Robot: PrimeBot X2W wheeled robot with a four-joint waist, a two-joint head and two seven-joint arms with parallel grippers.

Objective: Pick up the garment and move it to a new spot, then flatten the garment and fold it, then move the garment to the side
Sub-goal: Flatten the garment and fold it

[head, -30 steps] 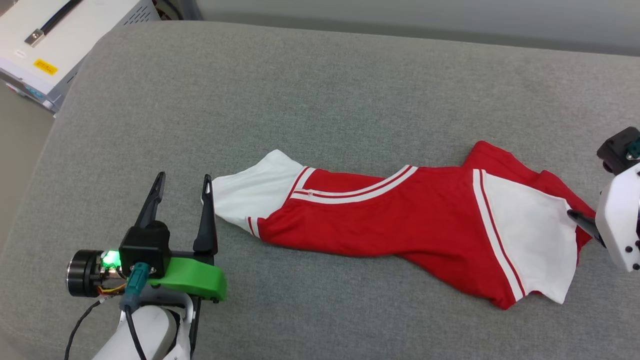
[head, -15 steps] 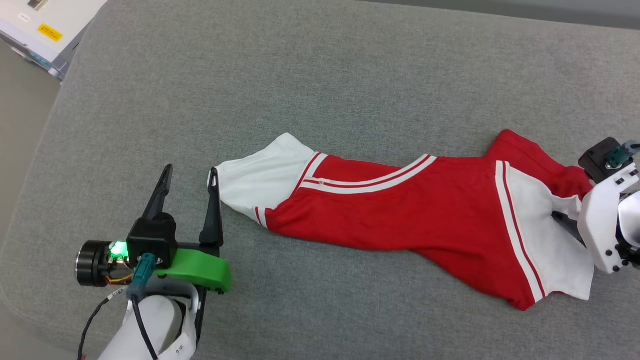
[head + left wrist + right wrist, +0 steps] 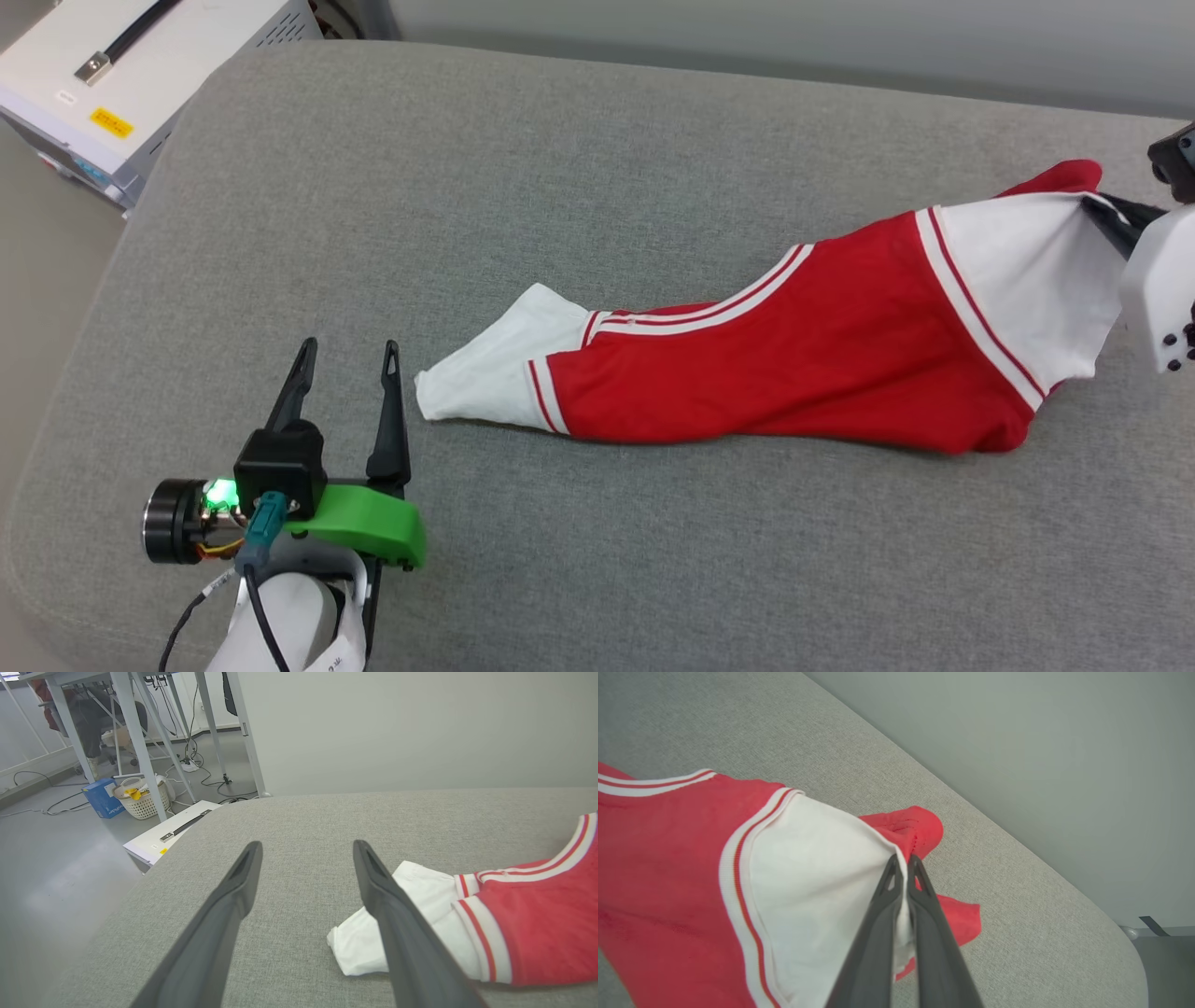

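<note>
The garment (image 3: 794, 373) lies stretched lengthwise across a grey cushioned surface (image 3: 560, 187), towards its right side. One end rests flat and the other is lifted off the fabric. It is a red T-shirt with white short sleeves, each sleeve joined to the body by red-and-white striped trim. The body is bunched into a long, narrow shape with soft folds, and a red flap hangs below the lifted sleeve.

The right gripper (image 3: 902, 858) is pinched closed on the edge of the white sleeve at the raised end, with a sliver of white cloth caught between its two dark fingers. The left gripper (image 3: 346, 343) stands wide and holds nothing, its fingers pointing up the cushion. The other white sleeve lies just beside its right finger, apart from it in the head view.

In the left wrist view, on the floor beyond the cushion's corner, a pale perforated basket (image 3: 145, 805) holds something yellow (image 3: 132, 794) among pale items too small to identify. A blue box (image 3: 103, 798) stands just beside the basket — its contents cannot be seen. A white case (image 3: 112, 84) with a dark handle sits off the cushion's far left corner.
</note>
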